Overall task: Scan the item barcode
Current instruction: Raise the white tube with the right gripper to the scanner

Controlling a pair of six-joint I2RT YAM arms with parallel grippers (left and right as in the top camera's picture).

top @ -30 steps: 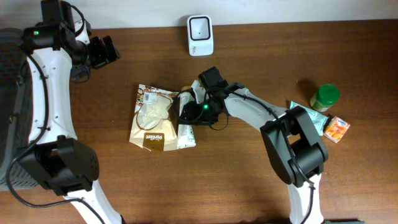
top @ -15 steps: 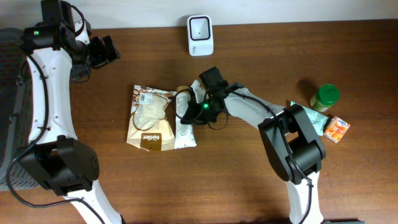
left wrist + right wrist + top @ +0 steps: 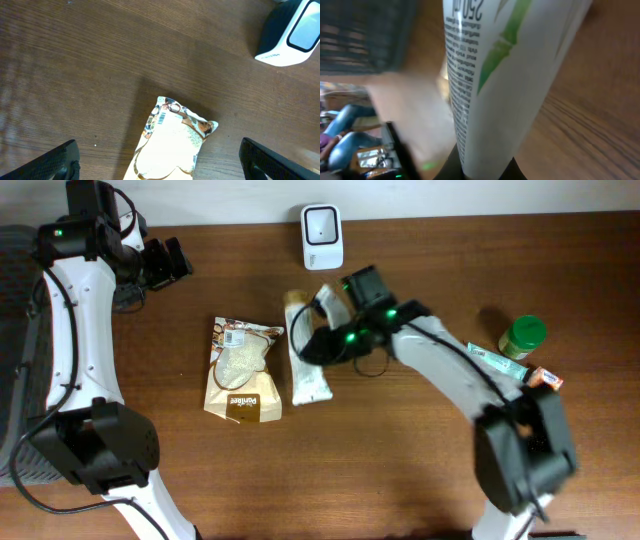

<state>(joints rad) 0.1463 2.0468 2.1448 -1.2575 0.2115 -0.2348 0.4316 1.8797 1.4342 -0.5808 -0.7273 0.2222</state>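
Note:
The item, a white tube (image 3: pixel 307 360) with green leaf print, is held by my right gripper (image 3: pixel 322 345), which is shut on it at mid-table. In the right wrist view the tube (image 3: pixel 505 65) fills the frame with its small black print, pinched between the dark jaws of my right gripper (image 3: pixel 485 170); no barcode shows. The white barcode scanner (image 3: pixel 322 237) stands at the back edge, beyond the tube, and shows again as the scanner (image 3: pixel 292 32) in the left wrist view. My left gripper (image 3: pixel 165 262) hangs open at the back left; the left gripper (image 3: pixel 162 167) has nothing between its fingers.
A rice pouch (image 3: pixel 243 368) lies left of the tube; the pouch (image 3: pixel 172 142) is under the left wrist camera. At the right are a green-lidded jar (image 3: pixel 522 336), a teal packet (image 3: pixel 492 360) and an orange pack (image 3: pixel 543 379).
My right gripper shut on the tube and carried it up and slightly to the back, away from the pouch and closer to the scanner. The left arm has not moved.

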